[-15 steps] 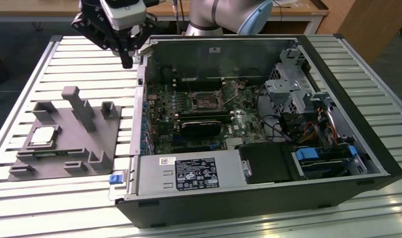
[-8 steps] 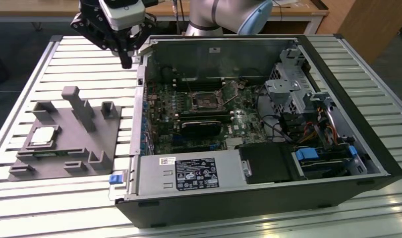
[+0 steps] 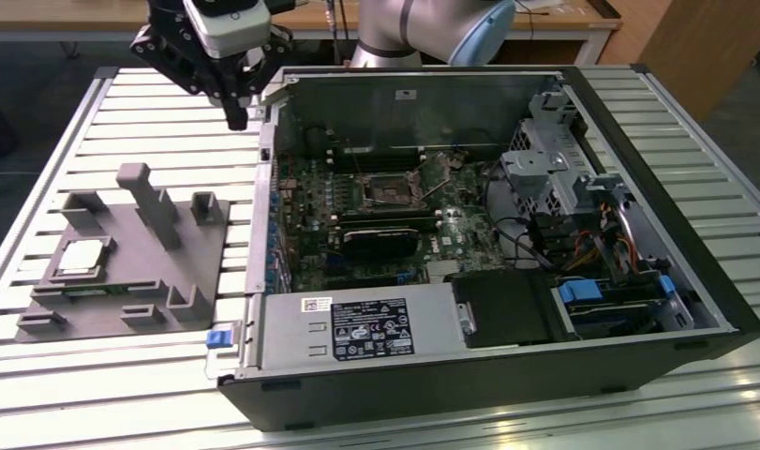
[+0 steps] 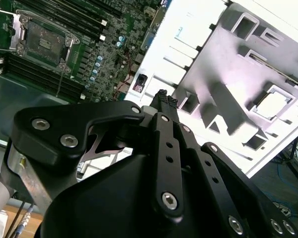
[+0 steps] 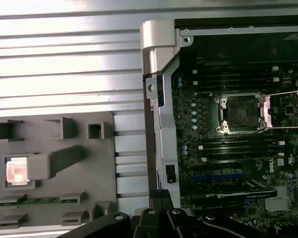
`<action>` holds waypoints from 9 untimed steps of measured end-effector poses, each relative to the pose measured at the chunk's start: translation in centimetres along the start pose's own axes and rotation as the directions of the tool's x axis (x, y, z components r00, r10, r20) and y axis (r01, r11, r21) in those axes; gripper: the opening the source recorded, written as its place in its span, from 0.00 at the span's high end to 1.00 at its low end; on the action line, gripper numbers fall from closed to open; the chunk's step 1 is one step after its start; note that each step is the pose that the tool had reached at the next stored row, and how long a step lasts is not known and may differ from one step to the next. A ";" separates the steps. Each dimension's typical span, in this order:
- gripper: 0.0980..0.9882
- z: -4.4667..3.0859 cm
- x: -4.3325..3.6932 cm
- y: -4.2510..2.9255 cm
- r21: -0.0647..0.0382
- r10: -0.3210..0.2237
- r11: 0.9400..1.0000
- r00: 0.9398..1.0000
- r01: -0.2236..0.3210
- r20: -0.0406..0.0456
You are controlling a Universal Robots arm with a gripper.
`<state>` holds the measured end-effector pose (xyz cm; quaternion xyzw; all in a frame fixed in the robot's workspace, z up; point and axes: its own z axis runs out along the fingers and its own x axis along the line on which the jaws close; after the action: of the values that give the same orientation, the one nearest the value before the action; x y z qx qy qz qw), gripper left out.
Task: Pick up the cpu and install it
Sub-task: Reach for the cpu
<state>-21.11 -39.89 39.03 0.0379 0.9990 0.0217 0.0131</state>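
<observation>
The gripper hangs above the slatted desk, fingers pointing down and pressed together at the tips with nothing between them. It is just beside the outer wall of the open computer case, near one of the case's corners.

The cpu is well apart from the gripper and lower than it. It lies flat in a square recess of the grey fixture plate, on the side of the gripper away from the case. Its top shows pale and bright in both wrist views, with the gripper's dark fingertips in the foreground, clear of it.

On the gripper's other side, inside the case, the motherboard's socket stands with its metal frame swung open and its bed dark and bare.
</observation>
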 end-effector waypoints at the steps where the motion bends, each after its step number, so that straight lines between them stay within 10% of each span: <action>1: 0.99 0.01 0.03 0.00 0.000 0.000 1.000 1.000 0.000 0.000; 9: 0.99 0.02 0.25 -0.02 0.000 0.000 1.000 1.000 0.000 0.000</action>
<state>-21.36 -39.89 39.01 0.0378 0.9990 0.0217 0.0131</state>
